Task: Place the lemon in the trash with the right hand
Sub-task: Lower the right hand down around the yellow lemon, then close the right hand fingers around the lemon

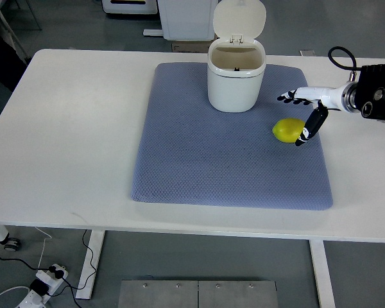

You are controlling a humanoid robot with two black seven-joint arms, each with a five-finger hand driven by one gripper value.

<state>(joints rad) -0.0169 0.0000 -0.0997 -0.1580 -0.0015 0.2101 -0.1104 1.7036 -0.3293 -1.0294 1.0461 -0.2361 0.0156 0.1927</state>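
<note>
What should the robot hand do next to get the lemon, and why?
Probably close the fingers around the lemon. The right hand sits right beside it on the blue mat, fingers spread above and thumb next to the fruit, but nothing grips it yet. The trash bin stands nearby with its lid open, so a firm grasp comes first.

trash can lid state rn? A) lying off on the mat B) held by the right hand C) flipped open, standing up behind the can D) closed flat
C: the lid stands hinged upright behind the trash can, whose mouth is open, while the lemon lies on the mat beside the right hand.
</note>
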